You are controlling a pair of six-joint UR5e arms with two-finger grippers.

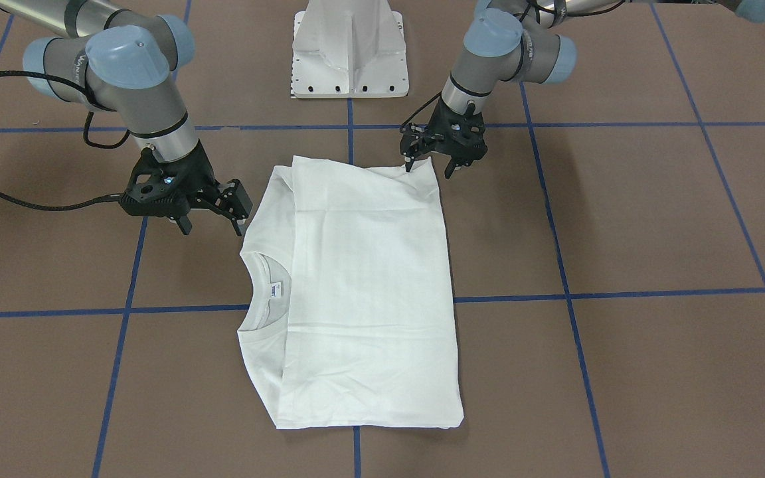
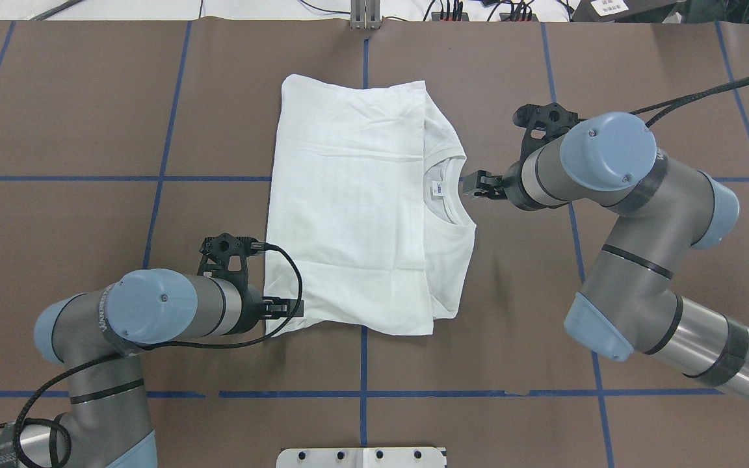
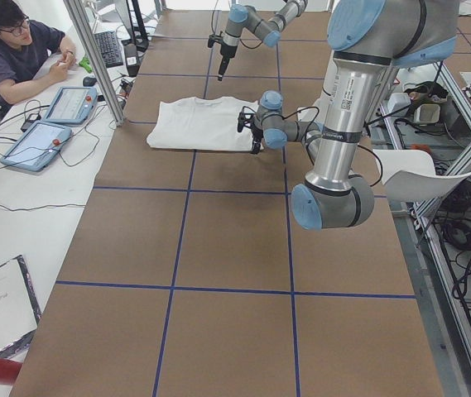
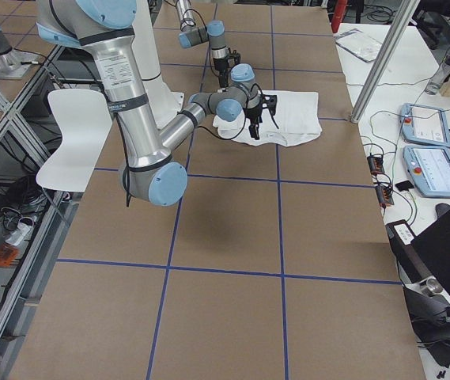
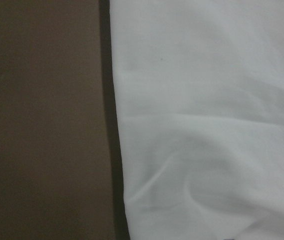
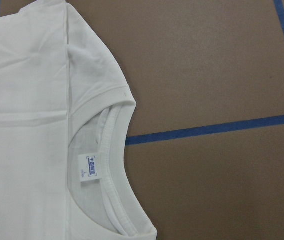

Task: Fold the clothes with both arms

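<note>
Likely best: close on the upper edge of the white T-shirt [image 1: 356, 285], lying folded mid-frame on the brown surface [image 1: 621, 219]; catch every layer, lift both ends level. Left tool [image 1: 429, 169] spread open at the upper right corner, right tool [image 1: 212, 229] spread open beside the upper left shoulder. Count: one shirt, two tools, one person [image 3: 12, 58].

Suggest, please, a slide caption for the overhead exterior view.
Folded white T-shirt on the gridded table, left gripper at its near hem corner, right gripper facing the collar label.
</note>
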